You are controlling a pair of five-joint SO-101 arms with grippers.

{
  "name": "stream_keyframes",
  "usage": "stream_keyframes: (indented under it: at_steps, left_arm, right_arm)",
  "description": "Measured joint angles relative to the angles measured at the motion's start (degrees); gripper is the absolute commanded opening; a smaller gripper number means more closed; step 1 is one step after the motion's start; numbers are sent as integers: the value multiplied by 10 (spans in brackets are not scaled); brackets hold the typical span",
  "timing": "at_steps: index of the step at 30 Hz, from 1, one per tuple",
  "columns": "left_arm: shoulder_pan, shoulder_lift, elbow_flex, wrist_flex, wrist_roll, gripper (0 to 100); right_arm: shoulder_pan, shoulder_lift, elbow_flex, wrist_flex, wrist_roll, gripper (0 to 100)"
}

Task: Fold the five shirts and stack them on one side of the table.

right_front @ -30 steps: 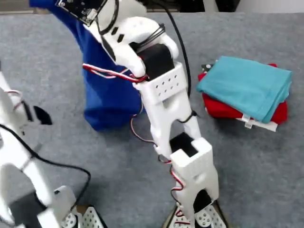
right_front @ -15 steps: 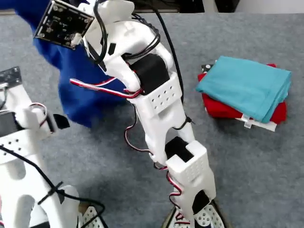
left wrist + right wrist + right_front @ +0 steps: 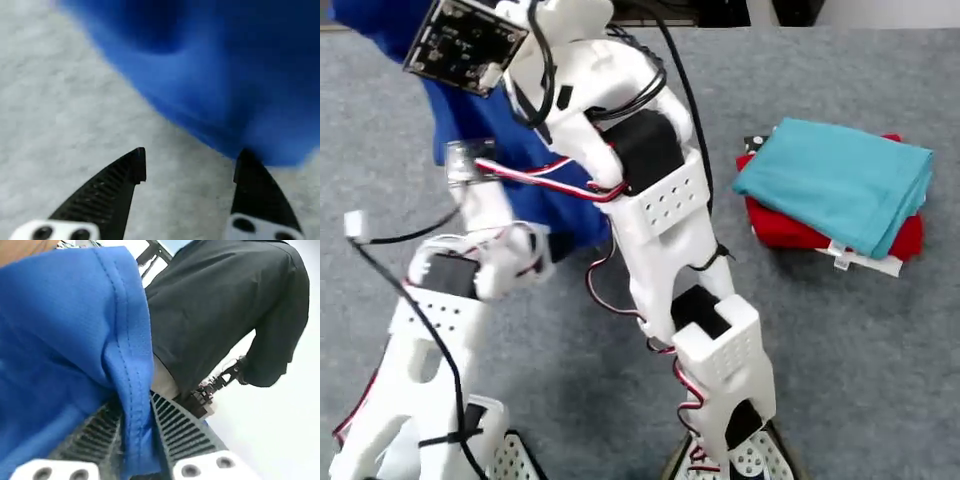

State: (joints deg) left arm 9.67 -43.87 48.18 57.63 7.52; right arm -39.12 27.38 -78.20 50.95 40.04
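Right gripper [image 3: 135, 406] is clamped on the blue shirt's [image 3: 60, 340] hem, lifting it at the high view's upper left; left gripper [image 3: 192, 155], jaws apart, hangs by its lower edge; I'd say spreading for the fold; next, pinch that edge squarely.

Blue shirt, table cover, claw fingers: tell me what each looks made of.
Blue shirt: thin matte knit, probably a synthetic sports fabric; fine mesh texture and a double-stitched hem show. Table cover: grey felt or low-pile carpet, fuzzy and mottled. Left claw fingers: black matte plastic, likely printed, with ribbed faces.
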Motion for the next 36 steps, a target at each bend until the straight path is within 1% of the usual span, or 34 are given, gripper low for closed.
stream_keyframes:
  at_steps: [2, 5, 7, 9, 12, 15, 18, 21, 26, 32, 36]
  left_arm:
    - [26, 7, 1, -26, 1, 202]
    - [43, 22, 0, -52, 2, 6]
    - [44, 38, -11, -58, 2, 43]
    - [44, 60, -29, -59, 2, 11]
    - [30, 93, -53, -59, 4, 16]
    - [-22, 120, -86, -40, 27, 17]
    - [-91, 133, -140, 6, 37, 17]
    - [-157, 135, -209, 55, 36, 17]
    - [-246, 135, -335, 114, 14, 17]
    - [-323, 135, -484, 161, 10, 17]
    - [-369, 135, -578, 164, 11, 17]
  right_arm:
    - [7, 0, 0, 0, 0, 2]
    - [15, 0, 0, 0, 0, 2]
    - [20, 0, 0, 0, 0, 2]
    - [29, 0, 0, 0, 0, 2]
    - [44, 0, 0, 0, 0, 2]
    - [61, 0, 0, 7, 0, 2]
    - [76, 0, 0, 30, 0, 2]
    - [93, 0, 0, 47, 0, 2]
    - [102, 0, 0, 91, 0, 2]
    - [102, 0, -28, 156, 0, 2]
    - [102, 0, -84, 210, 0, 2]
